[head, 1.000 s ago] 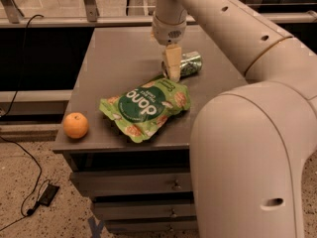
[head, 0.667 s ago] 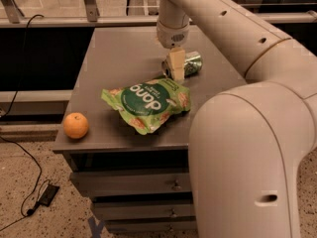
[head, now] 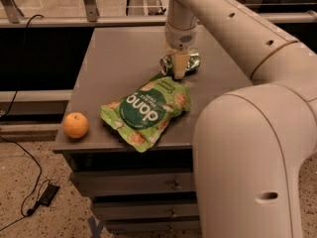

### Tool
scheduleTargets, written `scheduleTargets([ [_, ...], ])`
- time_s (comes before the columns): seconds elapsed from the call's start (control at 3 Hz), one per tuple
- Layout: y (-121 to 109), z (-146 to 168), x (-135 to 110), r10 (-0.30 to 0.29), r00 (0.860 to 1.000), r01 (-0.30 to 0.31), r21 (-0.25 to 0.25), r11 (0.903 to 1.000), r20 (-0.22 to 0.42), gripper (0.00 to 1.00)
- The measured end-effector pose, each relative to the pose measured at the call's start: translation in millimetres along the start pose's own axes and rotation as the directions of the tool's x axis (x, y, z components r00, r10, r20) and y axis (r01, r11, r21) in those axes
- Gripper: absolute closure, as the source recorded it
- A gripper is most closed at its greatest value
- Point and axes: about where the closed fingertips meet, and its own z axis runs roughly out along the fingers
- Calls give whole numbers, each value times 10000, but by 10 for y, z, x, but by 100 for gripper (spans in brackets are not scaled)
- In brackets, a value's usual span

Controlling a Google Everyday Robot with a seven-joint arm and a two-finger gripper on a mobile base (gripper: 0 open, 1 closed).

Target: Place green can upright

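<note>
The green can (head: pixel 193 61) lay on its side at the back of the grey counter (head: pixel 119 58), just behind the green snack bag (head: pixel 148 110). The end effector (head: pixel 179 72) was down at the can's middle; whether it gripped the can could not be told. An orange (head: pixel 76 125) sat at the front left corner.

The grey surface (head: pixel 124 53) tops a cabinet with drawers (head: pixel 133 182) under it. The tool (head: pixel 179 72) hangs over its far side. The speckled floor (head: pixel 20 182) has a black cord (head: pixel 21 151) and a small black box (head: pixel 47 194) on it. Metal bars (head: pixel 90 4) stand behind. The light is dim and warm.
</note>
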Motion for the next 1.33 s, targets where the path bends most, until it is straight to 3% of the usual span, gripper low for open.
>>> scheduleTargets([
  [0.33, 31, -71, -15, -36, 9981, 36, 8, 10000, 620, 64],
  [0.67, 106, -217, 7, 282, 9796, -254, -163, 9995, 1988, 88],
  [1.0, 71, -494, 37, 1185, 9058, -1292, -12, 9916, 4068, 100],
  [1.33, 69, -955, 73, 1514, 7665, -2158, 284, 9760, 6241, 100],
])
